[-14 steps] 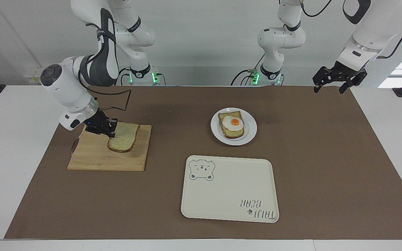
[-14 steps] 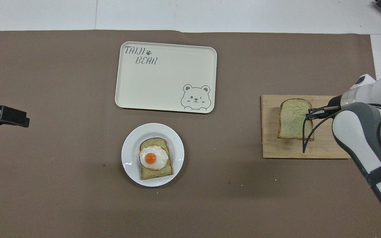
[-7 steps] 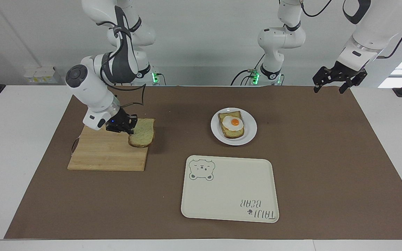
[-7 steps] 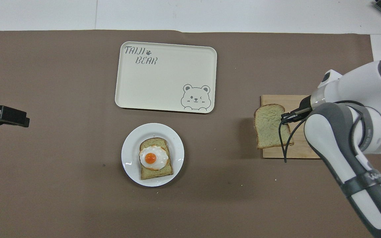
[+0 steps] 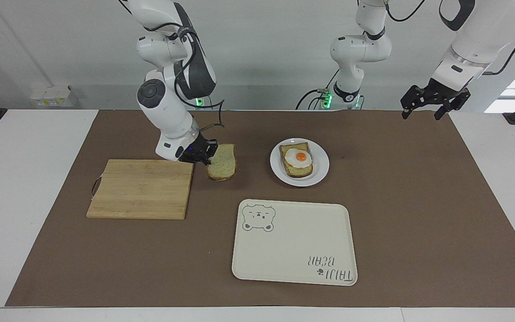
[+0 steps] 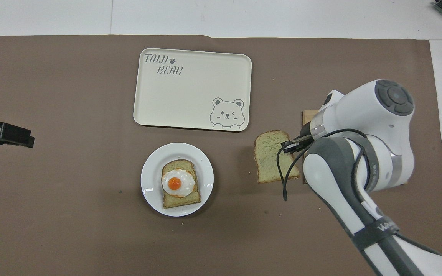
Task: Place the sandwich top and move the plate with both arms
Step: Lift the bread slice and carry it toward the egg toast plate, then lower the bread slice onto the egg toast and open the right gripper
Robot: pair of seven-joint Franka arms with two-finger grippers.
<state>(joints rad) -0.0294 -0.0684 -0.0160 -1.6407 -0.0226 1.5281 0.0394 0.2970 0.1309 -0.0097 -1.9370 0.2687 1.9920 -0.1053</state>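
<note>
My right gripper (image 5: 206, 156) is shut on the sandwich top (image 5: 222, 167), a plain pale bread slice with brown crust, and holds it in the air over the brown mat between the cutting board and the plate; both also show in the overhead view, the gripper (image 6: 288, 146) and the slice (image 6: 270, 161). The small white plate (image 5: 319, 174) carries a toast slice with a fried egg (image 5: 298, 158) and also shows in the overhead view (image 6: 153, 168). My left gripper (image 5: 423, 107) waits, raised over the mat's edge at the left arm's end (image 6: 17, 136).
A wooden cutting board (image 5: 141, 188) lies bare toward the right arm's end. A cream rectangular tray with a bear drawing (image 5: 294, 241) lies farther from the robots than the plate (image 6: 192, 88). A brown mat (image 5: 418, 201) covers the table.
My right gripper lifted the bread slice off the cutting board and carried it toward the plate. The left arm has not moved.
</note>
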